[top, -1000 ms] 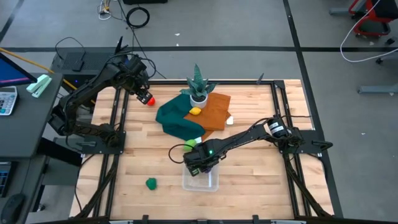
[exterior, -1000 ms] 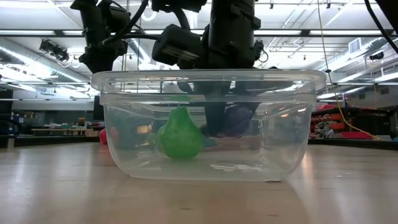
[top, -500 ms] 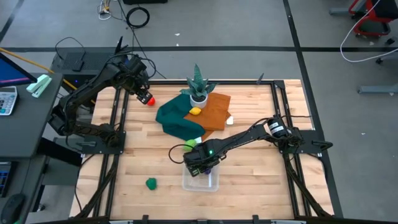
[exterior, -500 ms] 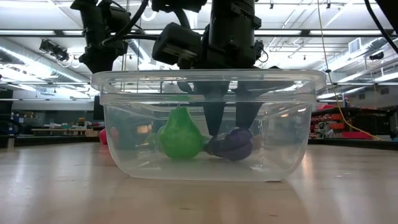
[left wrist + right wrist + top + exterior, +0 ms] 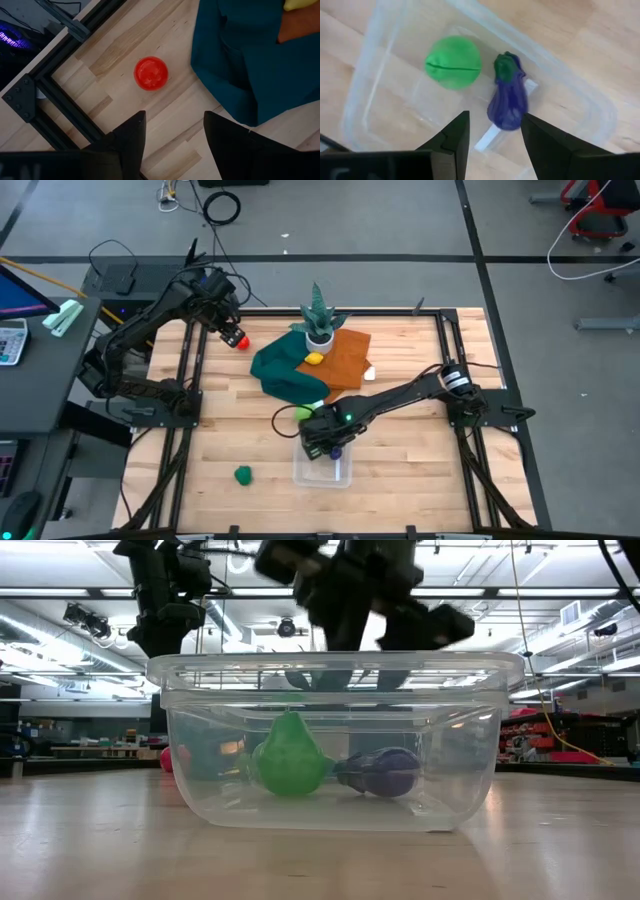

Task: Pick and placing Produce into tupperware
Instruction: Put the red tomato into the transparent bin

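Right gripper released above tupperware | purple eggplant, green pear lie inside, below its fingers | left gripper spread, empty, over red fruit | two of six packed (judging)

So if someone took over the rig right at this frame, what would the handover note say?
Right gripper: open, empty, just above the clear tub, over the purple eggplant.
Left gripper: open, empty, above the red piece at the table's far left, beside the teal cloth.
Done: green pear and the eggplant lie in the tub.
Left: the red piece; the yellow piece on the orange cloth by the potted plant; a green piece between the teal cloth and the tub; another green piece on the bare wood near the front left.
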Robot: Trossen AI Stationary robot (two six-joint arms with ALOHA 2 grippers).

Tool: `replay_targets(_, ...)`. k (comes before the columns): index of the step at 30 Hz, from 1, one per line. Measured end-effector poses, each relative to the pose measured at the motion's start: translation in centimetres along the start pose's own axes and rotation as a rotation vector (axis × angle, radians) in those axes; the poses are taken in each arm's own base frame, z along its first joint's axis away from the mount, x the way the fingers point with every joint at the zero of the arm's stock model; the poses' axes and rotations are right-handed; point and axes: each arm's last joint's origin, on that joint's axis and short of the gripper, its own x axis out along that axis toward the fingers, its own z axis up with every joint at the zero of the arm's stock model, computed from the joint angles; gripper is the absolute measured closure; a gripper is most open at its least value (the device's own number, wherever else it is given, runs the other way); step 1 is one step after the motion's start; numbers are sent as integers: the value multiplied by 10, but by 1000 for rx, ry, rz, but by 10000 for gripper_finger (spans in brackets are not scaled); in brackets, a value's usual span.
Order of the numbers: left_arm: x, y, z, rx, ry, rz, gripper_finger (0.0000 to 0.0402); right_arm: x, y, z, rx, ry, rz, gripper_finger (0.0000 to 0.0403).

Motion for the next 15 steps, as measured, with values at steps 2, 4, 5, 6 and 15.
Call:
replay_targets(2, 0, 0, 0, 0, 0, 0, 192, -11, -1, -2, 3, -15, 17, 262)
replay_targets(4, 0, 0, 0, 1, 0, 0, 192, -23, -3, -4, 4, -40, 29, 262)
replay_targets(5, 0, 0, 0, 2, -1, 0, 192, -31, -4, -5, 3, -52, 38, 262)
replay_targets(6, 0, 0, 0, 3, 0, -1, 193, -38, -6, -6, 8, -69, 43, 262)
replay_targets(15, 16, 3, -3, -2, 2, -43, 194, -100, -53, -22, 99, -147, -189, 262)
